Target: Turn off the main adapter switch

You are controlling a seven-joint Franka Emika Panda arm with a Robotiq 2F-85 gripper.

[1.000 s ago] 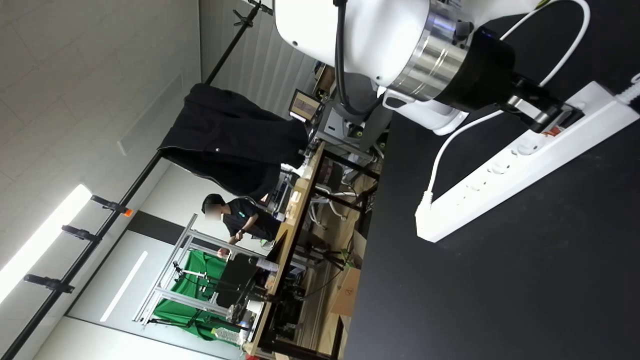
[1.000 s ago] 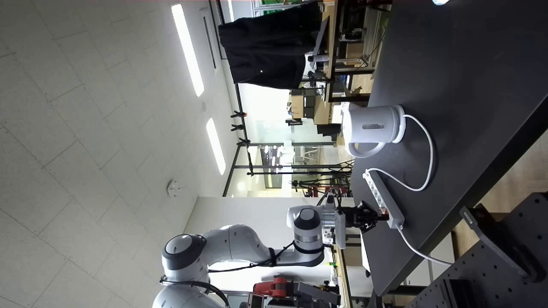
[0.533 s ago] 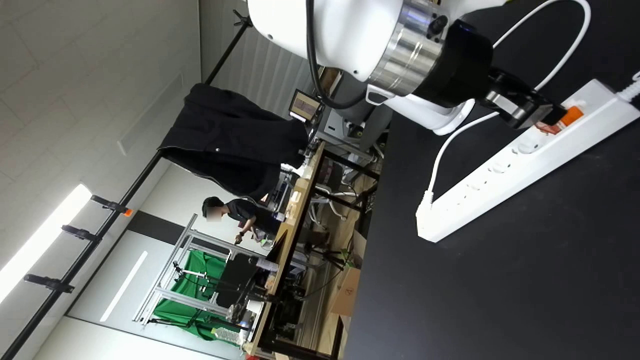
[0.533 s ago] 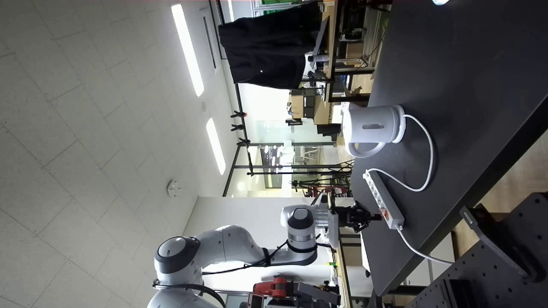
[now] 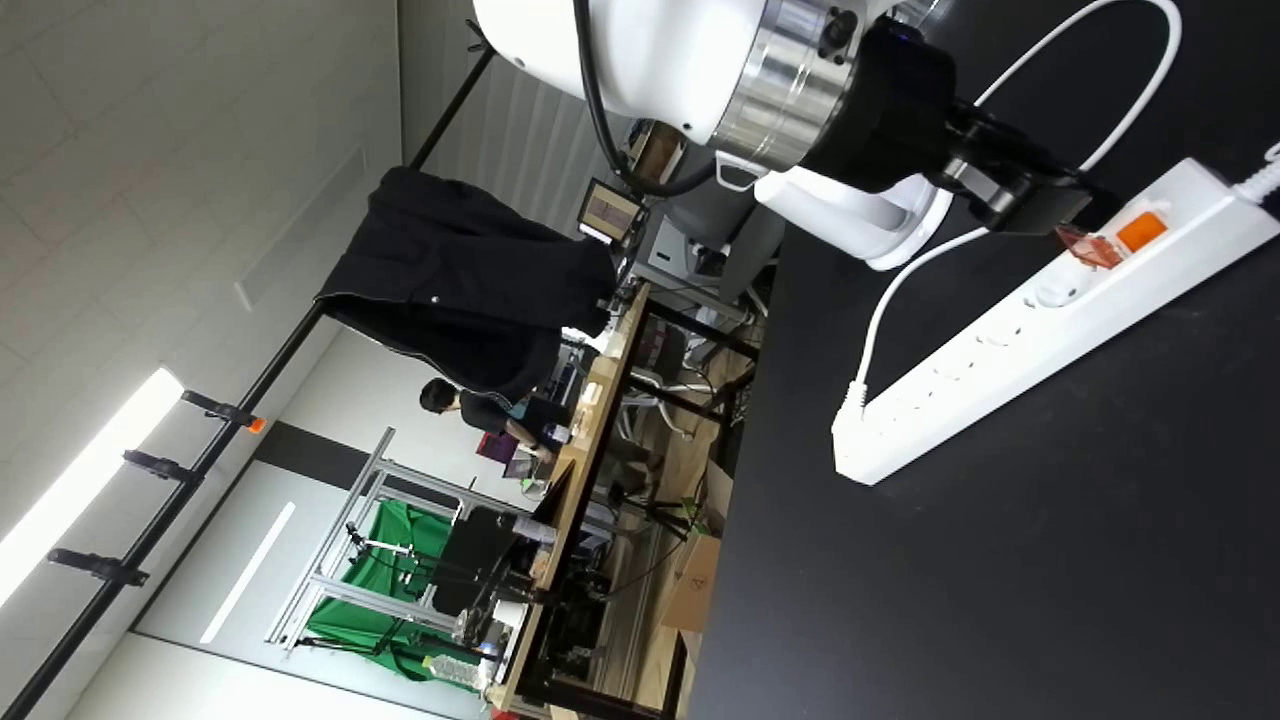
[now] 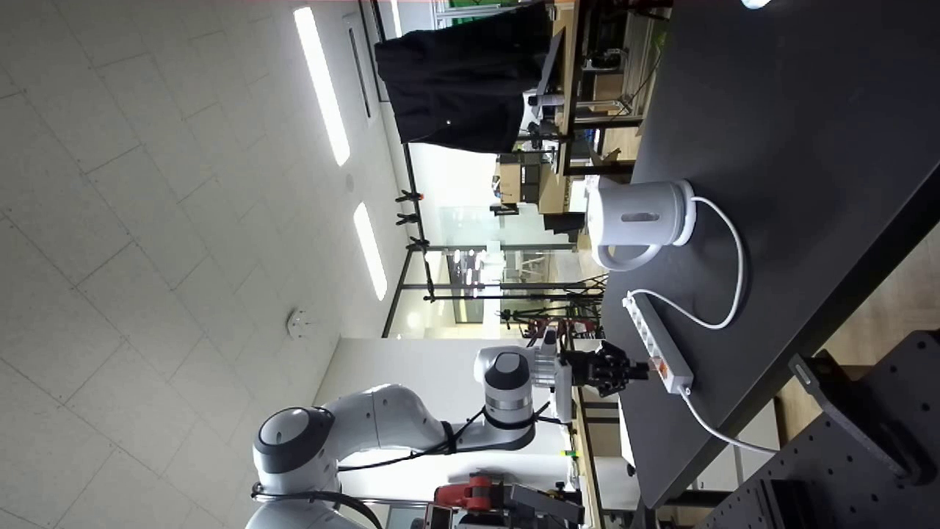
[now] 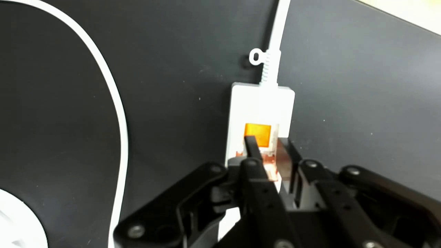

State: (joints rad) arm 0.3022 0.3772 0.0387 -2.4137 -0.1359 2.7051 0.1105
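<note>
The white power strip (image 5: pixel 1010 365) lies on the dark table, and it shows in an exterior view (image 6: pixel 656 338) and the wrist view (image 7: pixel 255 103). Its orange switch (image 5: pixel 1141 231) sits near the corded end and is uncovered; the wrist view shows it too (image 7: pixel 261 132). A clear reddish flap (image 5: pixel 1085 248) stands up beside the switch. My gripper (image 5: pixel 1092 212) hovers just above the strip, apart from the switch. In the wrist view its fingertips (image 7: pixel 267 138) have a narrow gap. The flap (image 7: pixel 270 165) shows behind this gap; I cannot tell whether they touch. The switch's on or off position is unclear.
A white kettle (image 6: pixel 639 213) stands on the table (image 5: pixel 1000 560) beyond the strip's far end. Its white cord (image 6: pixel 734 286) loops over the table to the strip. A second cord (image 6: pixel 723 437) runs from the switch end over the table edge.
My gripper has moved up and back from the strip. The orange switch, hidden behind the fingers a second ago, now shows fully. The strip has hardly moved.
</note>
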